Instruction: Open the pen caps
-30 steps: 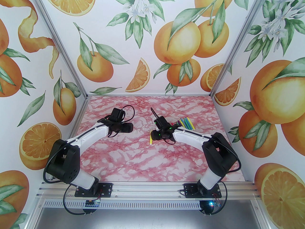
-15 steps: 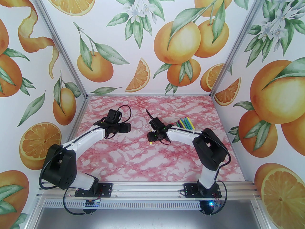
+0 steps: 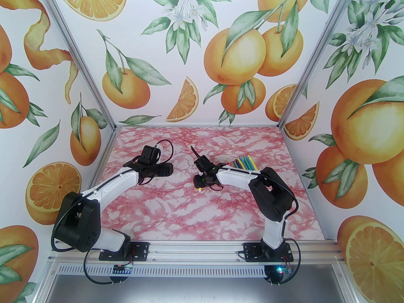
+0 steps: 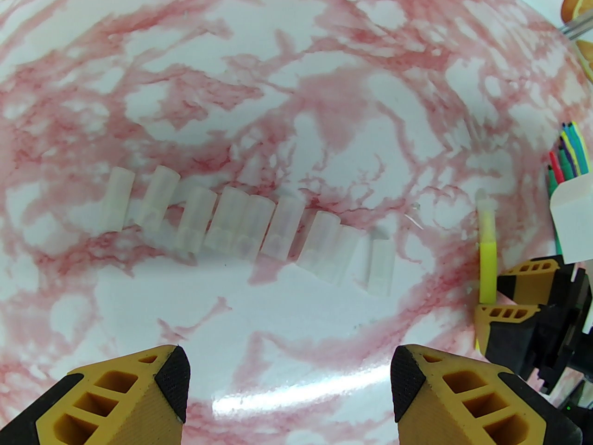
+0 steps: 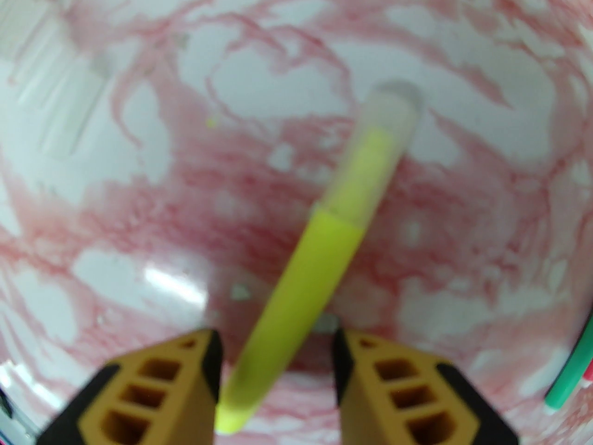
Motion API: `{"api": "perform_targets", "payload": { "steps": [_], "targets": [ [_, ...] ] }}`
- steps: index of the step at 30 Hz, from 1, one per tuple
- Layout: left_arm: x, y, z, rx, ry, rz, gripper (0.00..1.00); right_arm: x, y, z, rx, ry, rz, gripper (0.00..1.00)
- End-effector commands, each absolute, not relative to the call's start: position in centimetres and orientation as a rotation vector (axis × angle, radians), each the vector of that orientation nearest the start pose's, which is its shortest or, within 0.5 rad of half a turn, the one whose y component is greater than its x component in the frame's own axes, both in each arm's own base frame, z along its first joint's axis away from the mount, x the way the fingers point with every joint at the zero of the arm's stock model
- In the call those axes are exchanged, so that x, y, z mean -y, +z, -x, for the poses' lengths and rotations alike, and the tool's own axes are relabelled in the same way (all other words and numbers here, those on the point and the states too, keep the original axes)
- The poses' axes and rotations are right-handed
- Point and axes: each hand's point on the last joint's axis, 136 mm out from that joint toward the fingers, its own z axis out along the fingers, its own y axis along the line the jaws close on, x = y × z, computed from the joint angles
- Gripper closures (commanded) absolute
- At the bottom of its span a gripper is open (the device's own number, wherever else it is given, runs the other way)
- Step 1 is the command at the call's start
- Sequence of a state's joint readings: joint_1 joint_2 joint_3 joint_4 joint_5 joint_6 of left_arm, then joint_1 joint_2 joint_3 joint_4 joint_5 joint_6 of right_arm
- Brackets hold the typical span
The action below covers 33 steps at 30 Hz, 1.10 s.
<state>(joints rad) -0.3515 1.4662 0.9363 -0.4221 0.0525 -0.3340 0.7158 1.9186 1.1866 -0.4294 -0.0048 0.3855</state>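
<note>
A yellow pen (image 5: 301, 290) with its pale translucent cap (image 5: 384, 132) still on lies slantwise between the fingers of my right gripper (image 5: 275, 341), which is open around its uncapped end. The capped end points away from the gripper. In the left wrist view the same pen (image 4: 487, 267) sticks out from under the right gripper (image 4: 505, 295). My left gripper (image 4: 289, 387) hangs open and empty, a short way left of the pen. Just beyond it, several loose pen caps (image 4: 250, 230) lie in a row. From above, the left gripper (image 3: 170, 169) and right gripper (image 3: 199, 185) face each other at mid-table.
A bunch of uncapped coloured pens (image 3: 244, 163) lies behind the right arm, toward the back right. The pink marble table (image 3: 202, 213) is bare in front of both arms. Printed walls close in the left, back and right sides.
The right arm has swung left and slightly toward the near edge, over the yellow pen. The left arm has drawn back a little to the left, its jaws still open.
</note>
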Motion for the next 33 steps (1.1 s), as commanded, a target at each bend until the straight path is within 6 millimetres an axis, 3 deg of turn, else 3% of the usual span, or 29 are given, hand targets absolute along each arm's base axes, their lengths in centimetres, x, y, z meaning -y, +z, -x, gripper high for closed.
{"api": "perform_targets", "payload": {
  "steps": [1, 10, 19, 25, 33],
  "targets": [
    [13.5, 11.2, -35.2, -2.515, -0.352, -0.033, 0.25, -27.9, 0.6, -32.2, -2.779, 0.21, 0.479, 0.57],
    [13.4, 11.3, -35.3, -2.51, -0.357, -0.031, 0.24, -26.7, 0.0, -32.5, -2.799, 0.07, 0.544, 0.68],
    [13.5, 11.4, -35.4, -2.508, -0.363, -0.028, 0.25, -26.8, -0.3, -33.1, -2.811, 0.024, 0.605, 0.69],
    [13.6, 11.7, -35.5, -2.502, -0.381, -0.025, 0.25, -26.9, -0.5, -33.3, -2.826, 0.056, 0.603, 0.69],
    [14.3, 13.6, -35.6, -2.452, -0.448, -0.032, 0.24, -26.7, -1.1, -33.3, -2.86, 0.157, 0.568, 0.71]
  ]
}}
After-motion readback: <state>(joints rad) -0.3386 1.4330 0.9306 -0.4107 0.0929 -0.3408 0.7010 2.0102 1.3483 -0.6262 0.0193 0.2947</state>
